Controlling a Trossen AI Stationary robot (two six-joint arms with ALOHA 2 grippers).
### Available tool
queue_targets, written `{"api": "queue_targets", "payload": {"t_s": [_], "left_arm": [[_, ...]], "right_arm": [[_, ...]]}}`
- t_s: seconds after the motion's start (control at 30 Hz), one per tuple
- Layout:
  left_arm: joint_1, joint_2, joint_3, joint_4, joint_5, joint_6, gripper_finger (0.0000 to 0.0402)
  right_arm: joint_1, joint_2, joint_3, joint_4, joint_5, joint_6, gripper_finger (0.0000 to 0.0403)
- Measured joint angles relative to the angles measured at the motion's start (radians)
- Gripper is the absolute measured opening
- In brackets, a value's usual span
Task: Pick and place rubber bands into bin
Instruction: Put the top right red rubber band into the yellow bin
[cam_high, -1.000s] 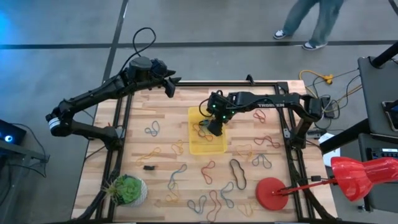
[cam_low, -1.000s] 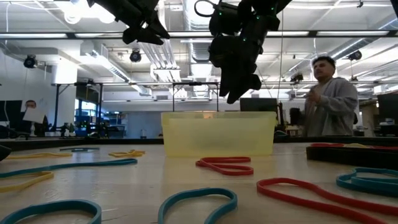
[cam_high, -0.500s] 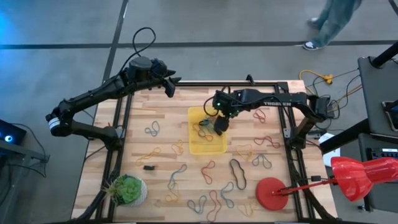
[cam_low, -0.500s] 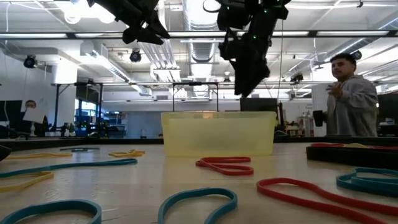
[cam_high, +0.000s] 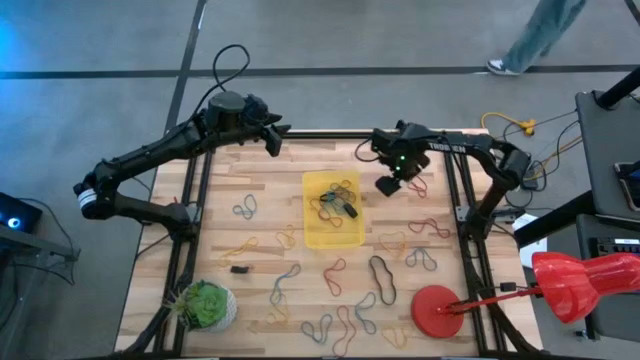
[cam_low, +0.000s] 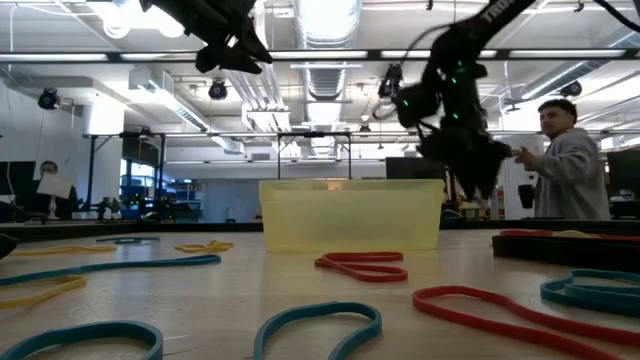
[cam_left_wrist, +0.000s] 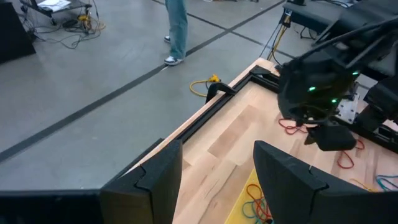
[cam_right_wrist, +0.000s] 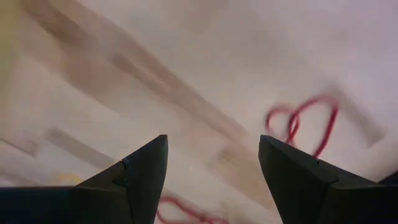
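Note:
The yellow bin (cam_high: 333, 232) sits mid-table with several rubber bands (cam_high: 332, 197) lying in it; in the low view the bin (cam_low: 350, 214) stands behind a red band (cam_low: 362, 265). More bands lie flat all over the wooden table (cam_high: 262, 170). My right gripper (cam_high: 388, 185) hovers open above the table just right of the bin, beside a red band (cam_high: 418, 184), which also shows in the right wrist view (cam_right_wrist: 305, 121). It holds nothing. My left gripper (cam_high: 275, 135) waits open, high over the table's far-left edge.
A green plant ball (cam_high: 207, 305) stands at the near-left corner and a round red disc (cam_high: 437, 310) at the near-right. A small black object (cam_high: 239, 268) lies left of centre. A black frame rail (cam_high: 464, 200) borders the table. A person (cam_low: 570, 160) stands beyond the far side.
My right gripper has left the space above the bin, swinging toward the table's right and far edge and pointing almost straight down. It now hangs beside the bin instead of over it. The bin has stayed where it was.

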Motion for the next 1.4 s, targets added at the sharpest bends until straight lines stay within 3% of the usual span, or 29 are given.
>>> {"api": "queue_targets", "payload": {"t_s": [0.3,0.47,0.77,1.0,1.1,1.33,1.4], "left_arm": [[0.0,0.0,-0.001,0.001,0.0,-0.001,0.0183],[0.0,0.008,0.002,0.007,0.0,-0.001,0.0183],[0.0,0.018,0.009,0.004,0.001,-0.051,0.0183],[0.0,0.018,0.009,0.011,0.001,-0.05,0.0183],[0.0,0.018,0.009,0.015,0.001,-0.049,0.0183],[0.0,0.018,0.008,0.031,0.001,-0.048,0.0183],[0.0,0.018,0.008,0.03,0.001,-0.047,0.0183]], "right_arm": [[-0.06,0.0,-0.167,0.059,0.118,-0.023,0.0237],[-0.078,0.0,-0.21,0.161,0.099,-0.116,0.0237],[-0.251,-0.006,-0.27,0.194,0.041,-0.214,0.0221],[-0.249,-0.013,-0.276,0.192,0.043,-0.233,0.0211],[-0.249,-0.011,-0.271,0.189,0.024,-0.178,0.0177],[-0.244,-0.011,-0.273,0.197,-0.002,-0.075,0.0039],[-0.239,-0.011,-0.273,0.2,-0.022,-0.039,0.0016]]}}
